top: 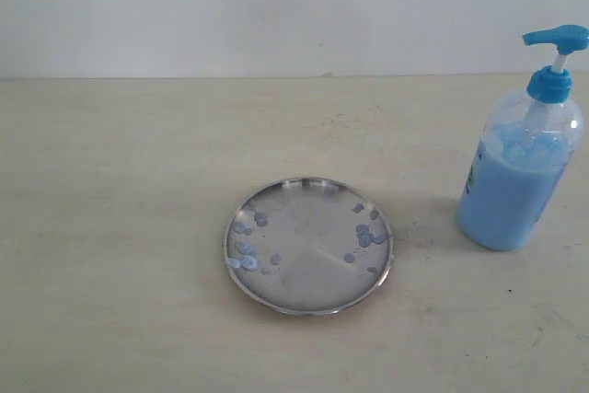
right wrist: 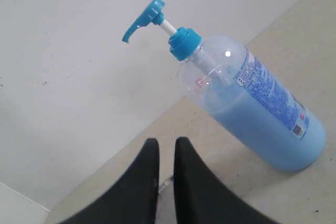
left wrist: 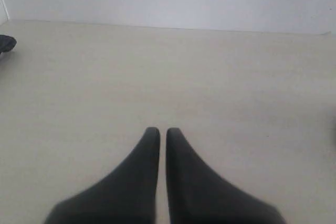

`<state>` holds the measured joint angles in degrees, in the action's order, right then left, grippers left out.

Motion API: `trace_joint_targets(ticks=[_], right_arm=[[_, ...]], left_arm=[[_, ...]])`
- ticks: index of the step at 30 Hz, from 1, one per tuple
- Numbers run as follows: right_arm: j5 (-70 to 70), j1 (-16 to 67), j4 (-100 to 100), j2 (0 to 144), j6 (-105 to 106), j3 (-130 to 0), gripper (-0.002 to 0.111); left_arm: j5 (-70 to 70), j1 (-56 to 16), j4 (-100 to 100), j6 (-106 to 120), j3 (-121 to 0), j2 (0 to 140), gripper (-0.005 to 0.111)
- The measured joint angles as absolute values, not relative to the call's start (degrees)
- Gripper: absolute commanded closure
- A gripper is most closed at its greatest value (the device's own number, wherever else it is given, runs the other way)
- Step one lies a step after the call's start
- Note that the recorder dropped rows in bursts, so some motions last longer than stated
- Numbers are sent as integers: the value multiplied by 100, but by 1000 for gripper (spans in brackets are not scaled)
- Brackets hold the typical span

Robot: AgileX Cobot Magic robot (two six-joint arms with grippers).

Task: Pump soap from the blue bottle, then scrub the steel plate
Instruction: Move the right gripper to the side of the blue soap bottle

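While the bottle [top: 523,163] stands upright, right of the plate [top: 313,275], roughly half full of soap [top: 502,211], blue blobs [top: 247,251] dot the plate's 2 sides — left gripper [left wrist: 163,130] and right gripper [right wrist: 166,142] both pinched closed, holding nothing.

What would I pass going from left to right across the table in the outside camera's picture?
Bare tabletop → steel plate, speckled with soap blobs → blue bottle at the far right.
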<state>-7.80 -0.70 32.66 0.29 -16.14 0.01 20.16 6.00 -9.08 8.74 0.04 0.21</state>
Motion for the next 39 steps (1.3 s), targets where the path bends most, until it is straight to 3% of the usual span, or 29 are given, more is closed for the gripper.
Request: trace_joint_targets(ticks=[5, 11, 14, 21, 28, 33, 39], right_arm=[[-325, -70, 3291, 29, -1554, 1, 108], [121, -70, 2082, 522, 1133, -1102, 99], [95, -70, 1884, 1643, 1709, -1358, 86], [749, -78, 1791, 4464, 1190, -1347, 39], [1589, 379, 770, 6260, 1088, -1347, 38], [1685, 1090, -297, 6572, 1088, -1347, 38], [1943, 1249, -510, 6580, 1007, -1347, 38]], left_arm=[[2016, 600, -908, 874, 4, 21, 102], [2016, 600, -908, 874, 4, 21, 102], [2016, 600, -908, 874, 4, 21, 102], [2016, 600, -908, 874, 4, 21, 102], [2016, 600, -908, 874, 4, 21, 102], [2016, 600, -908, 874, 4, 21, 102], [2016, 600, -908, 874, 4, 21, 102]])
